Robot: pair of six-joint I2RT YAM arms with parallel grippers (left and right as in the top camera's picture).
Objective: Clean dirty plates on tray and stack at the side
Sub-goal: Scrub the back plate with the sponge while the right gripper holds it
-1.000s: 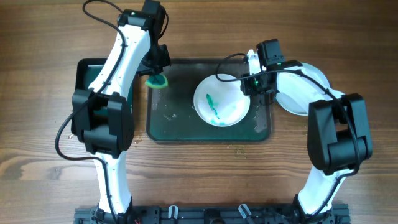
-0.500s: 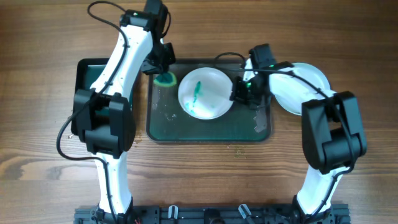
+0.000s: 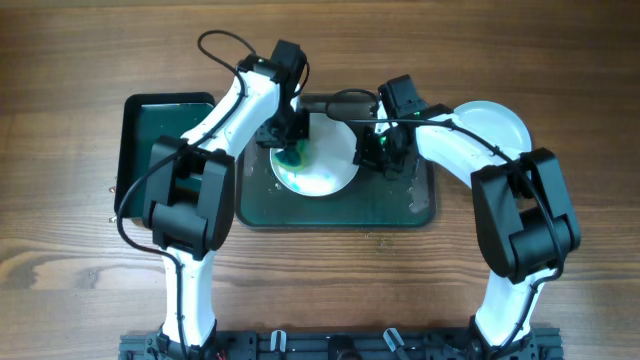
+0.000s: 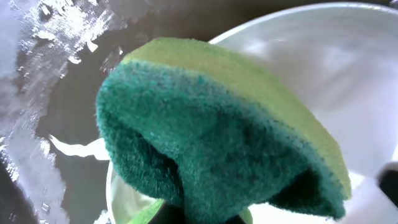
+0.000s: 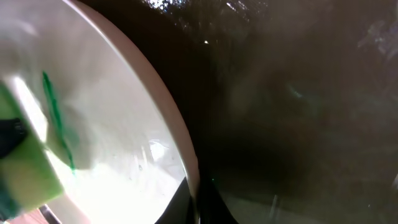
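A dirty plate (image 3: 322,170), white with a teal streak, sits tilted over the large dark tray (image 3: 400,205). My right gripper (image 3: 362,152) is shut on the plate's right rim; in the right wrist view the rim (image 5: 180,143) runs between the fingers (image 5: 198,208) and the teal streak (image 5: 56,118) shows. My left gripper (image 3: 290,150) is shut on the green sponge (image 4: 211,137) and presses it on the plate's left part; the sponge also shows in the overhead view (image 3: 291,156). A clean white plate (image 3: 490,130) lies on the table at the right, partly under the right arm.
A smaller dark green tray (image 3: 160,135) lies at the left, partly under the left arm. Wet smears cover the large tray's floor (image 4: 43,74). Bare wooden table (image 3: 80,60) surrounds both trays.
The right gripper has dragged the plate leftward on the tray and tipped it. The left gripper has moved right with the sponge, from the tray's left edge onto the plate.
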